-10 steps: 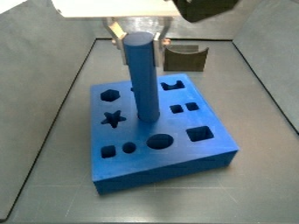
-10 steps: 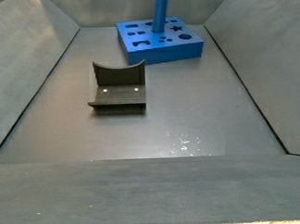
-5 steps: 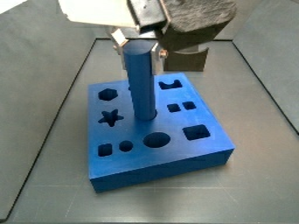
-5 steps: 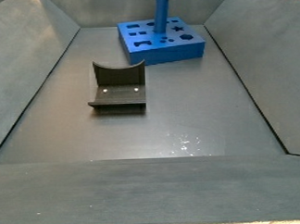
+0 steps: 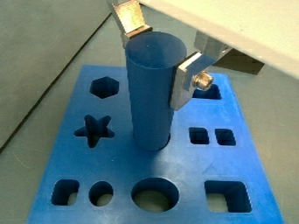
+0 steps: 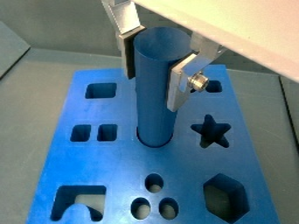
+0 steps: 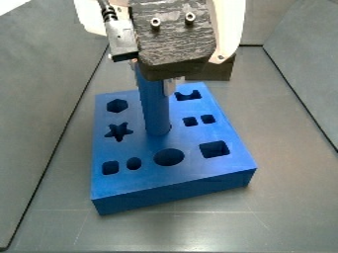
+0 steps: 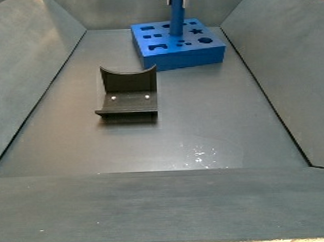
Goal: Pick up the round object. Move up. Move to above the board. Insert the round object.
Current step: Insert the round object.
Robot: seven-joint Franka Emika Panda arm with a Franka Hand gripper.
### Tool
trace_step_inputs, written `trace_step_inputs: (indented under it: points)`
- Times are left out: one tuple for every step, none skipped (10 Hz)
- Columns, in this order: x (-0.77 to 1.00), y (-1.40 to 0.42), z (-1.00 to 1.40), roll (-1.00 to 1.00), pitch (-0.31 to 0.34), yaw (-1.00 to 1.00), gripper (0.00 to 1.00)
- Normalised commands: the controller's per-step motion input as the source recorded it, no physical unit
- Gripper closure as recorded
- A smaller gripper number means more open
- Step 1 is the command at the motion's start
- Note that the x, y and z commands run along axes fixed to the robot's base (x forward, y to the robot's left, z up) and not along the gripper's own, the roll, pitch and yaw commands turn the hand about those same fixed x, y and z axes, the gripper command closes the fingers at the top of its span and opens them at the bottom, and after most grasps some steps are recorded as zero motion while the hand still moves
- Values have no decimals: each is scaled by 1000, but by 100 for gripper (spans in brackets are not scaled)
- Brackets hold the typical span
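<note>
The peg stands upright with its lower end in a round hole near the board's centre. Its top is clasped by the claw — one silver finger on each side, seen in both wrist views. In a side view, the fixture sits at the board's seven o'clock, well apart.

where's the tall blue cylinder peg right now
In both wrist views the tall blue cylinder peg stands upright in a hole mid-board in the blue slab, beside the star hole, between the gripper's fingers.
</note>
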Motion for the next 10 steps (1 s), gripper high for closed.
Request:
trace_step_inputs:
  points:
    - [-126, 74, -1000, 0, 0, 0, 100]
    - [-131, 237, -1000, 0, 106, -160, 100]
    - [-149, 323, -1000, -34, 189, -294, 100]
    - [-86, 317, -1000, -31, 171, -337, 100]
    - [-3, 260, -1000, -23, 157, -303, 100]
    - [0, 200, -1000, -26, 131, -297, 100]
    - [46, 14, -871, -220, 74, -234, 100]
    - [37, 37, -49, -151, 3, -31, 100]
    - [0, 0, -20, 0, -60, 0, 100]
    - [200, -114, -514, 0, -411, 26, 100]
